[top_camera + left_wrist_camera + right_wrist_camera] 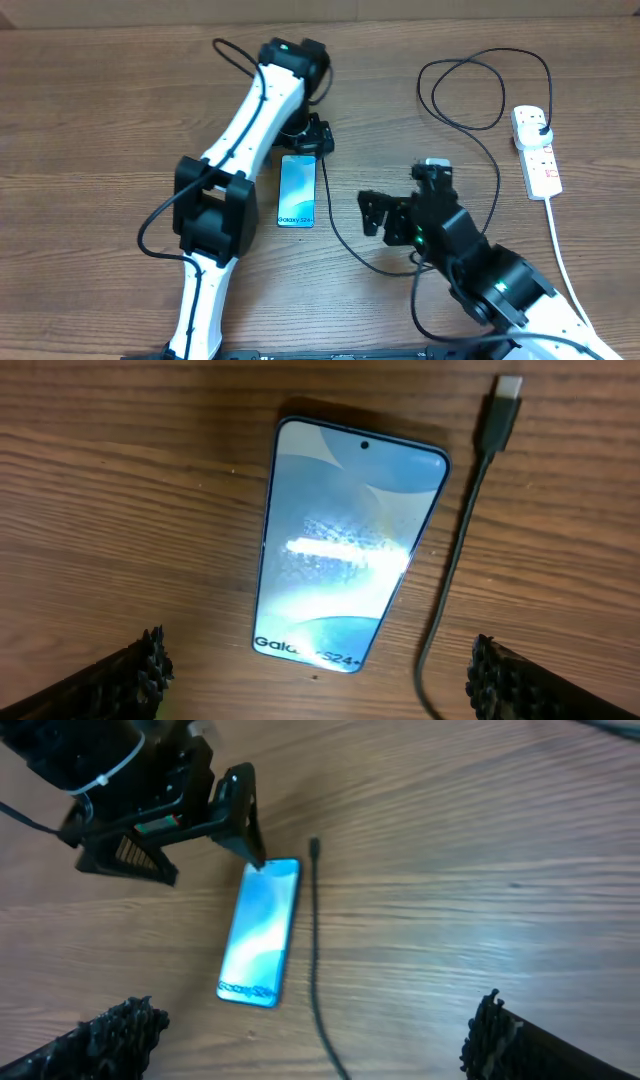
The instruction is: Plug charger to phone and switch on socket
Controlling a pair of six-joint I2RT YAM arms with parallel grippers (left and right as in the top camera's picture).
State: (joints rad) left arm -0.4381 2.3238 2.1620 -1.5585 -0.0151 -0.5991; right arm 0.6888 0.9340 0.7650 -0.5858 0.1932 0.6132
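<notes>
Charger tip (508,388) lay unplugged at the phone's (345,540) one o'clock; left hand (309,136) and right hand (371,213) gaped open, seemingly empty. Next: pinch tip, carry to six-o'clock end.

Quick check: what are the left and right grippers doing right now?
Left gripper: open, holding nothing.
Right gripper: open, holding nothing.

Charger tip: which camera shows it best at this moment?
Left wrist view: the charger tip lies large and sharp beside the phone, unplugged. Right wrist shows it small and dark; overhead, it is nearly lost against the left gripper.
</notes>
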